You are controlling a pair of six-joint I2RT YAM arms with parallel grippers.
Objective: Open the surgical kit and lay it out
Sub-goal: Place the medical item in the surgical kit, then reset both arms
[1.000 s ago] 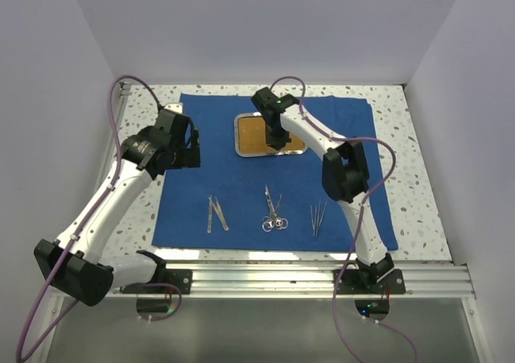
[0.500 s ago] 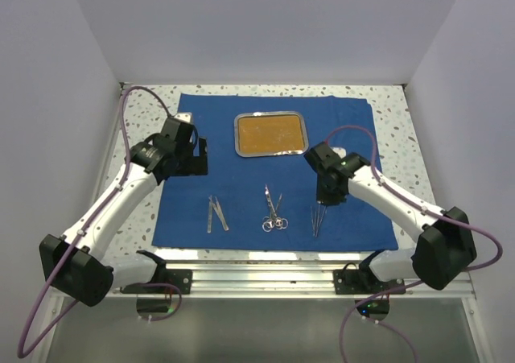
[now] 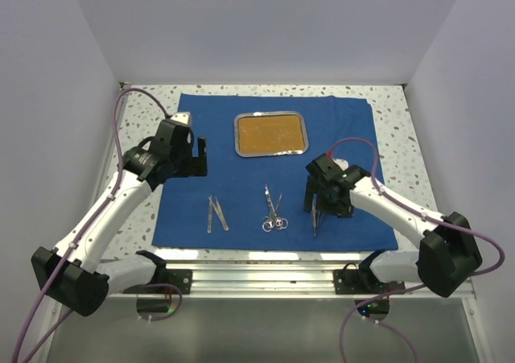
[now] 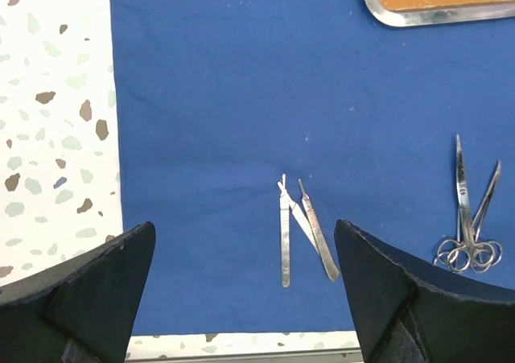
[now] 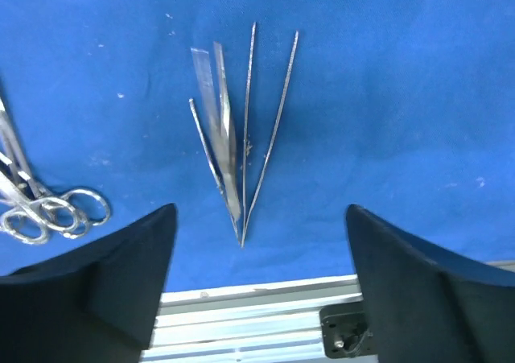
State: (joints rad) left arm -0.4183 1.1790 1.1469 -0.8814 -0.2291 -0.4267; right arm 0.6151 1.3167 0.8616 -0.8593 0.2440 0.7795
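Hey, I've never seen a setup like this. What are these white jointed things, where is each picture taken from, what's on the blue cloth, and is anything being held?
These are two white robot arms bolted at the near edge of a speckled table. The wide picture looks down from above and behind them. The other two come from a camera on each wrist, so the dark shapes in the bottom corners are that arm's own fingers.

A royal-blue cloth lies spread flat. On it are an empty rounded steel tray with an orange-brown floor, flat silver handles on the left, silver ring-handled scissors in the middle, and thin silver tweezers on the right.

The left claw hangs open near the flat handles. The right claw hangs open over the tweezers. Neither holds anything.
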